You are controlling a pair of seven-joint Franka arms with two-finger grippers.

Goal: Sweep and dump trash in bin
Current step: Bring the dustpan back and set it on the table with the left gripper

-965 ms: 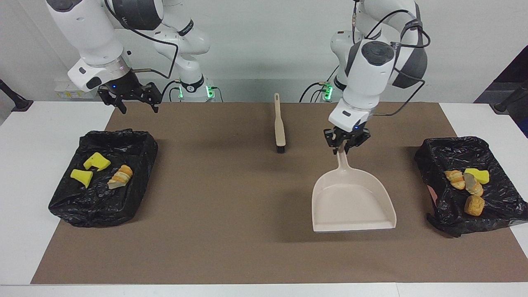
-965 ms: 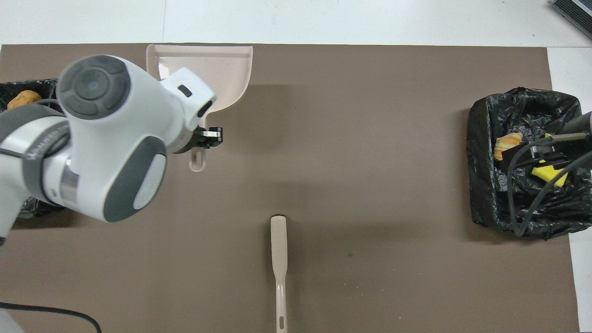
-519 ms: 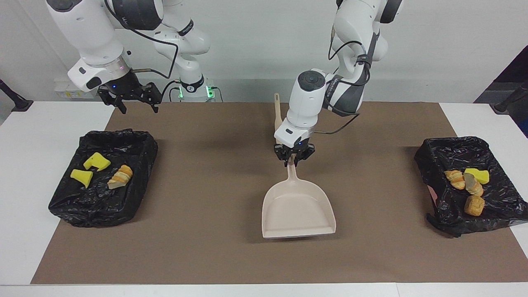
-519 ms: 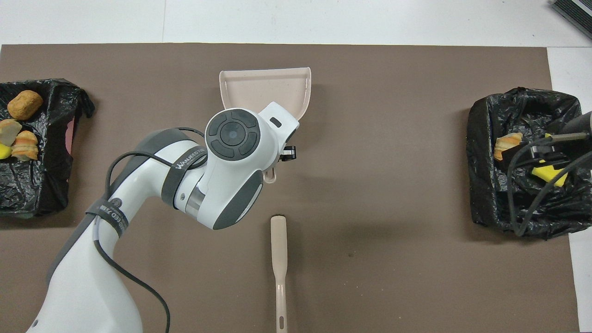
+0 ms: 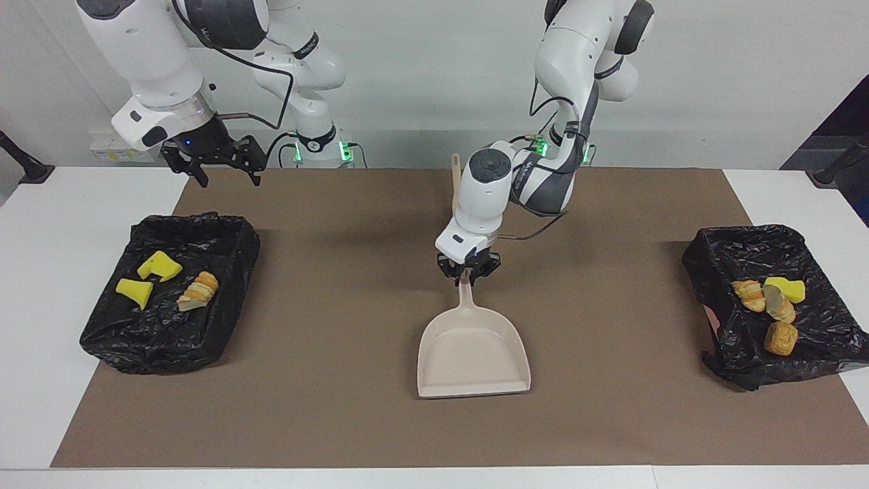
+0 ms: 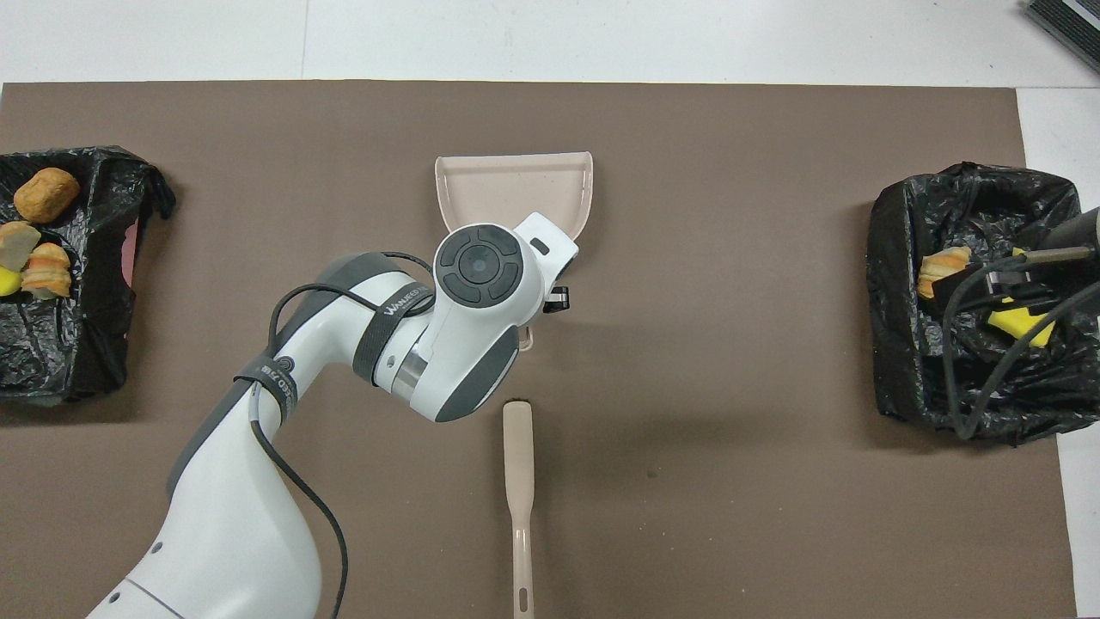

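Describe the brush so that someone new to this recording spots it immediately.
Start at the brown mat covering the table's middle. Near its edge closest to the robots, midway between the two black-lined bins, lies the brush, nearer the robots than the dustpan. It is a slim beige stick with a dark bristle tip, unlike the broad dustpan.

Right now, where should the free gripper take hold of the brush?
By the slim handle, coming straight down with fingers across it. The brush lies flat, handle end toward the robots, bristle head toward the dustpan. The open right gripper is free; the left gripper holds the dustpan.
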